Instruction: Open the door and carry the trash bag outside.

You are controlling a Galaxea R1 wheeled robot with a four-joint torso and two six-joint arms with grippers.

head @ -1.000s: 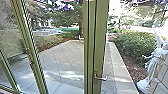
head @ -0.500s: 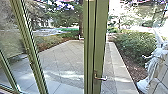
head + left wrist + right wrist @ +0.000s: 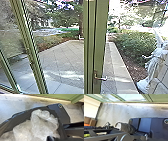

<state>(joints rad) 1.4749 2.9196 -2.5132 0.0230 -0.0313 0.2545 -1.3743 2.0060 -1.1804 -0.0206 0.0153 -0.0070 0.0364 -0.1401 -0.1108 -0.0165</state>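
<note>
Trash bag, dark, mouth wide, crumpled clear plastic inside; bag indoors, on near side of green door, floor between. Left tool right by clear plastic, same side of door; touching or apart, cannot tell. Grip of left tool, right tool: cannot tell. Handle on door. Paving, shrubs, pale statue beyond door.
</note>
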